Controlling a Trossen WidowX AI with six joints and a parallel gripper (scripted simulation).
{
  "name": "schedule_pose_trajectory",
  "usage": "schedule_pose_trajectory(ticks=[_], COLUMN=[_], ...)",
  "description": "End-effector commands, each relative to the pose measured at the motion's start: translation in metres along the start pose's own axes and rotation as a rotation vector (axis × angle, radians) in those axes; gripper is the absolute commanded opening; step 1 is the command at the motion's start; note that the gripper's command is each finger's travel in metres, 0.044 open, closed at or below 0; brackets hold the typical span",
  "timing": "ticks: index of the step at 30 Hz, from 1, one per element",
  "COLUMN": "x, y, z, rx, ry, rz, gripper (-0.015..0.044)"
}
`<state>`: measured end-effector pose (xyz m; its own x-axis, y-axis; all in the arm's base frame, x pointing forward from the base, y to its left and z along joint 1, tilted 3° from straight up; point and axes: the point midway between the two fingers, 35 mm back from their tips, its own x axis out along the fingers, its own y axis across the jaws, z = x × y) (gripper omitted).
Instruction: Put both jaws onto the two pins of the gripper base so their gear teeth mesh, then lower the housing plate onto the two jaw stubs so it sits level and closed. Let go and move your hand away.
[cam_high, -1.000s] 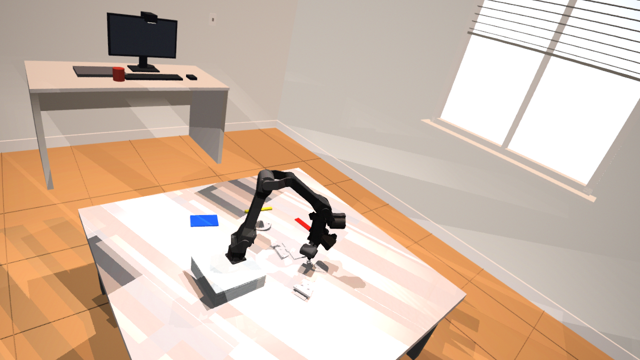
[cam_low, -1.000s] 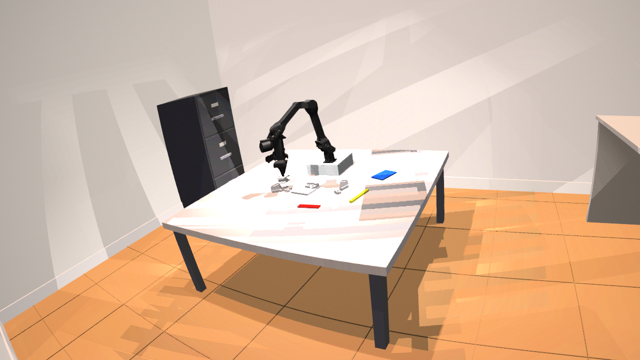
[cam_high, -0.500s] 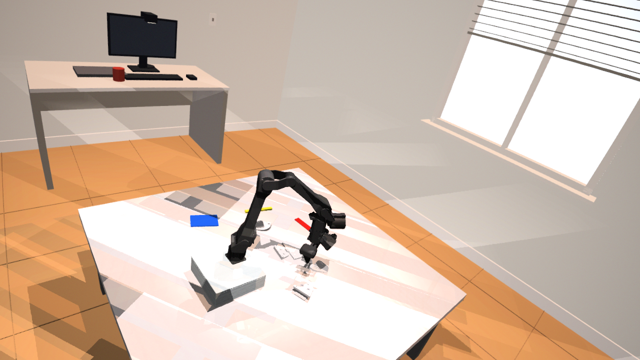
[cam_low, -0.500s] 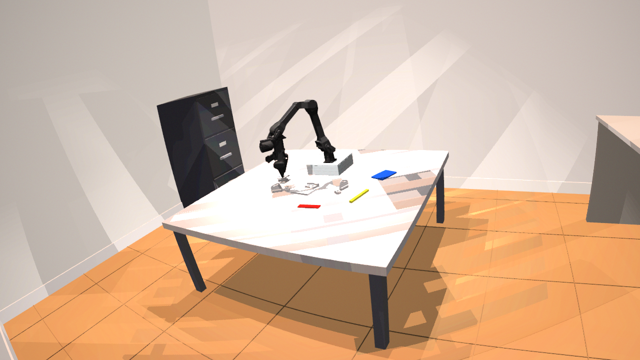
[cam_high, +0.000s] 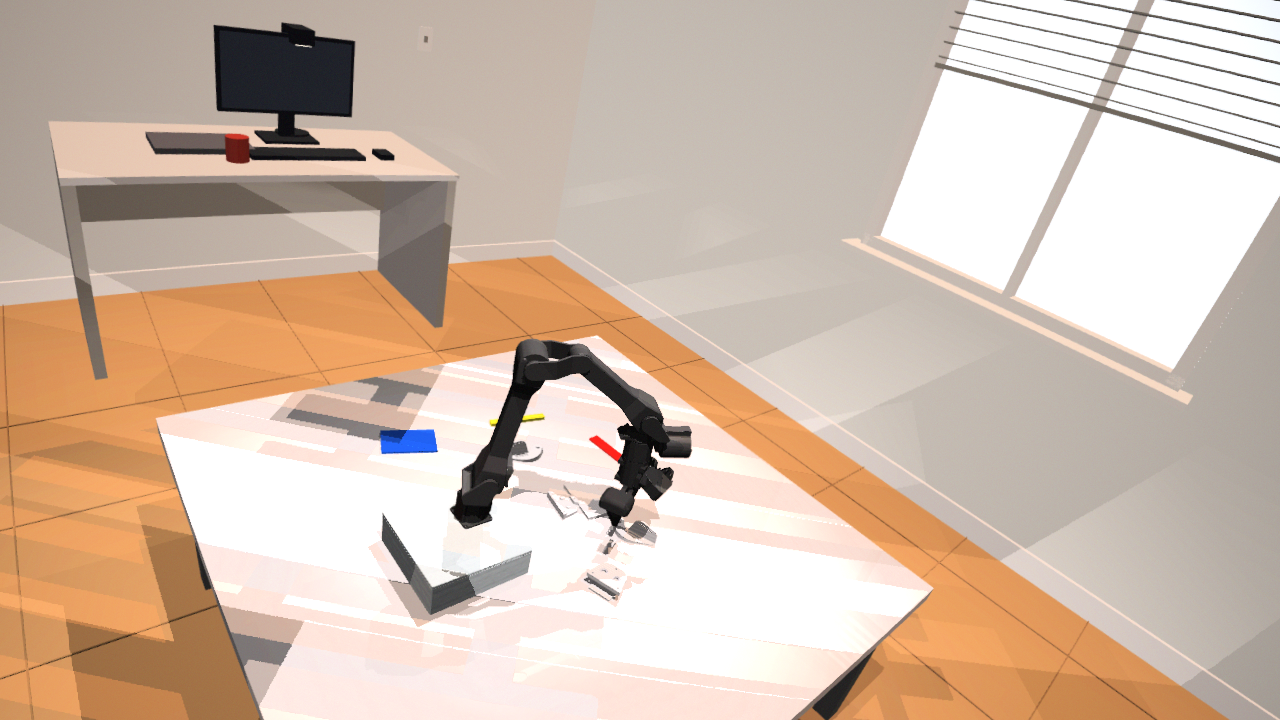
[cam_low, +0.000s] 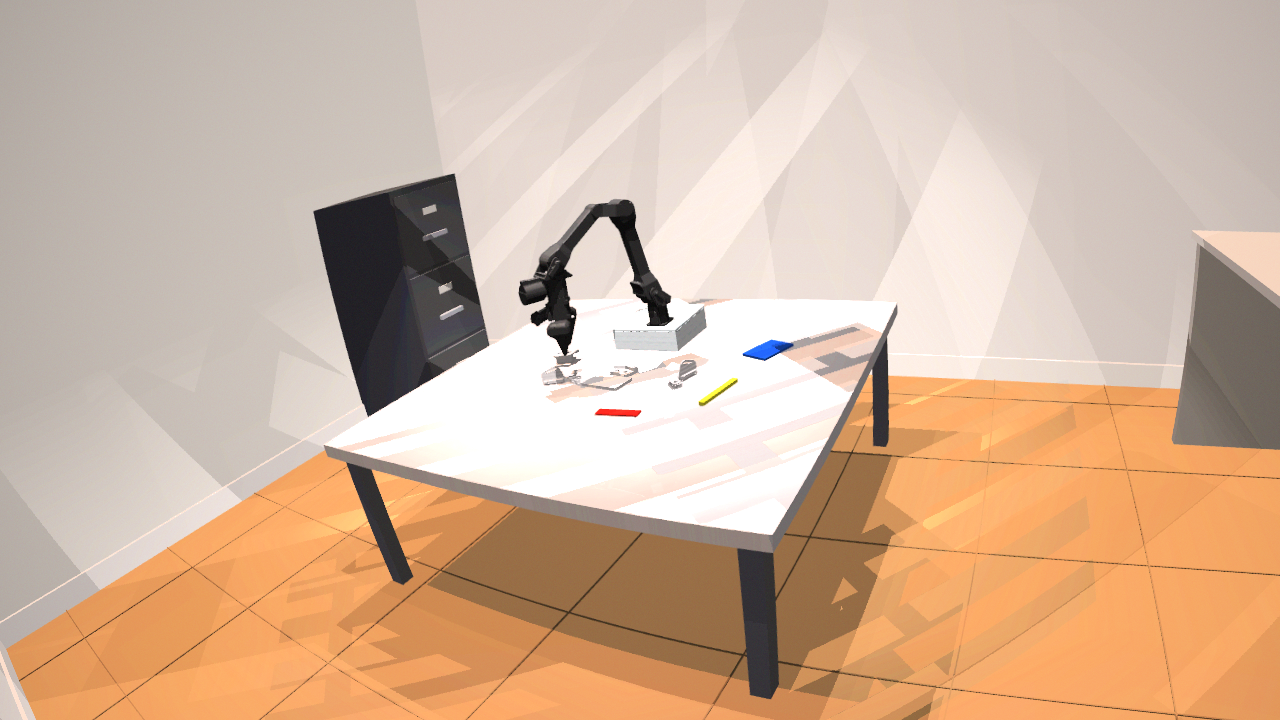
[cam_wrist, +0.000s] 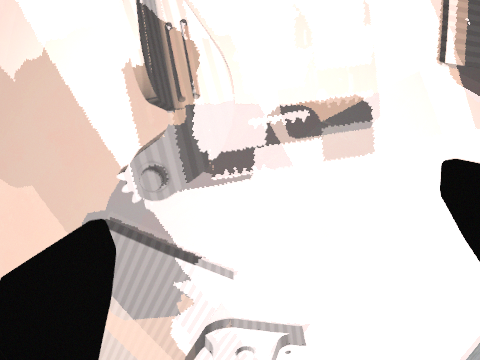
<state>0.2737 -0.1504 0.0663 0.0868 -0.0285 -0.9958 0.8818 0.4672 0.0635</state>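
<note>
My gripper (cam_high: 614, 526) (cam_low: 564, 353) (cam_wrist: 280, 207) is open and empty, low over the pale parts. In the wrist view its black fingertips stand wide apart at the two sides. Between them and further up, a grey jaw piece (cam_wrist: 175, 150) shows a round pin or hub, a few gear teeth and a ribbed pad above it. A pale part with holes (cam_wrist: 250, 327) shows at the bottom edge; glare hides which part it is. Another curved grey part (cam_high: 531, 452) (cam_low: 687, 368) lies apart, beyond the arm's foot in the top view. Whether any teeth mesh cannot be told.
A pale blocky part (cam_high: 605, 582) lies nearer the camera in the top view. The arm stands on a grey block (cam_high: 478, 577) (cam_low: 646, 338). A red strip (cam_high: 605, 447) (cam_low: 617, 412), yellow bar (cam_high: 529, 418) (cam_low: 718, 391) and blue plate (cam_high: 409, 441) (cam_low: 765, 350) lie on the table.
</note>
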Motion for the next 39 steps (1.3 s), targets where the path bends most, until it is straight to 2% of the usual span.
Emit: schedule_pose_trajectory(ticks=[1, 4, 21, 39], x=[0.0003, 0.0003, -0.006, -0.006], y=[0.0, 0.0, -0.0019, -0.0019], z=[0.0, 0.0, -0.0029, -0.0029], rx=[0.0, 0.0, -0.003, -0.003], ry=[0.0, 0.0, 0.013, 0.013], rz=[0.0, 0.0, -0.008, -0.008], gripper=[0.044, 0.044, 0.0, 0.0])
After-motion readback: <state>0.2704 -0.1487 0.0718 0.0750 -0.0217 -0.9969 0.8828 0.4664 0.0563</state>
